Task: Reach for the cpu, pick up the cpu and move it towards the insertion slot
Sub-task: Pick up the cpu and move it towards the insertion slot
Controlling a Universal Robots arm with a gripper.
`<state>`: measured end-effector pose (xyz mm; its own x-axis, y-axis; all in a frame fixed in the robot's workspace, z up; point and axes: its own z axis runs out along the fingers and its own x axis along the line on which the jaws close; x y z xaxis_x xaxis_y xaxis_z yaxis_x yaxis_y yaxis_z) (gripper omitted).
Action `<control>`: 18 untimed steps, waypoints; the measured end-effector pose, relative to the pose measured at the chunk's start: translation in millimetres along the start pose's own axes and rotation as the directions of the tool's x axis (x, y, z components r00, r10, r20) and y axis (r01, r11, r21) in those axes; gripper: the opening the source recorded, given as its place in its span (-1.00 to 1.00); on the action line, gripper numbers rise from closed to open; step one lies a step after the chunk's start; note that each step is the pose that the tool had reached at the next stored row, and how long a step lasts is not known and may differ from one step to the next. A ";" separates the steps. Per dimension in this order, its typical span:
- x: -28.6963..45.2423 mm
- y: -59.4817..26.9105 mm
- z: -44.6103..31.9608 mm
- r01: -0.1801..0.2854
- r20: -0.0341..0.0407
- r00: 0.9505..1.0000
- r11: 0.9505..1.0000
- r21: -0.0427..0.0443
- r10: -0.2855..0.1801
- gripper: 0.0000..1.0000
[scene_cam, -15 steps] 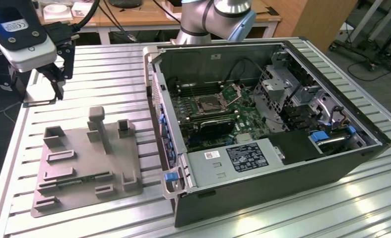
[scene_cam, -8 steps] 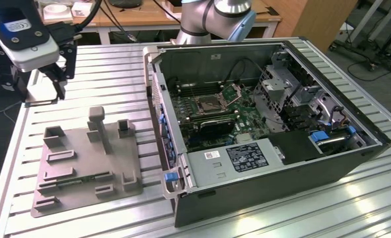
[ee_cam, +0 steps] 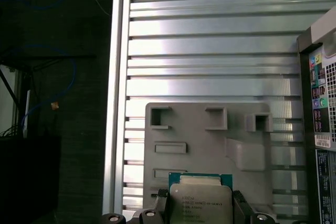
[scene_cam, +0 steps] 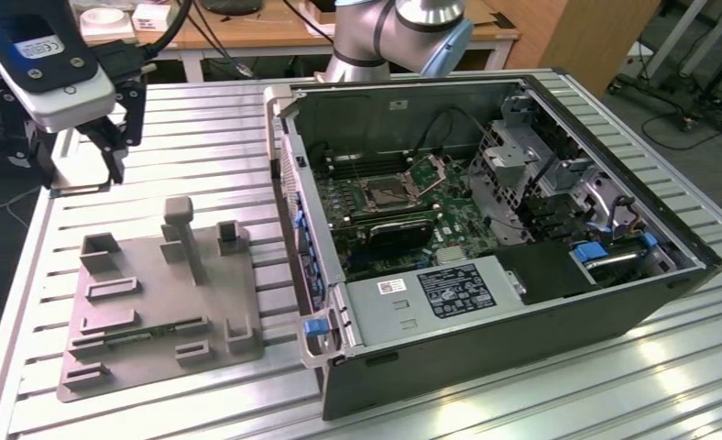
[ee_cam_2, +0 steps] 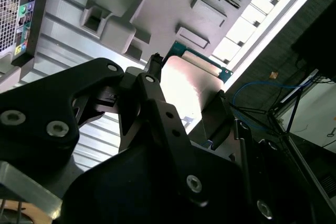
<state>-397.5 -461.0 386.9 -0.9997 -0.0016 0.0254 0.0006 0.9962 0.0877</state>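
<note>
Silver cpu (ee_cam: 200, 203), seemingly snug between fingers of the tool (ee_cam: 199, 209).

Robotics lab or workshop: ribbed aluminium tabletop (scene_cam: 557, 394), open computer case (scene_cam: 508, 330) centre right, robot arm (scene_cam: 398, 37) top centre, wooden desk (scene_cam: 245, 38) behind, cables on floor (scene_cam: 685, 124) upper right.

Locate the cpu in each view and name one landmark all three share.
Exterior view: cpu, pale sliver between the fingers, at the exterior view's left.
Second wrist view: cpu clamped, before the grey fixture.
First wrist view: cpu clamped, before that fixture.
Shared landmark: the grey fixture.
</note>
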 end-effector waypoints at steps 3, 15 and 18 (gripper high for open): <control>-1.0 0.0 -0.1 0.000 0.000 1.000 1.000 0.000 0.000 0.09; -5.0 0.0 -0.1 0.000 0.000 1.000 1.000 0.000 0.000 0.09; -5.9 0.0 -0.1 0.000 0.000 1.000 1.000 0.000 0.000 0.09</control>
<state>-391.6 -461.0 386.8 -0.9997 -0.0017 0.0255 0.0006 0.9962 0.0876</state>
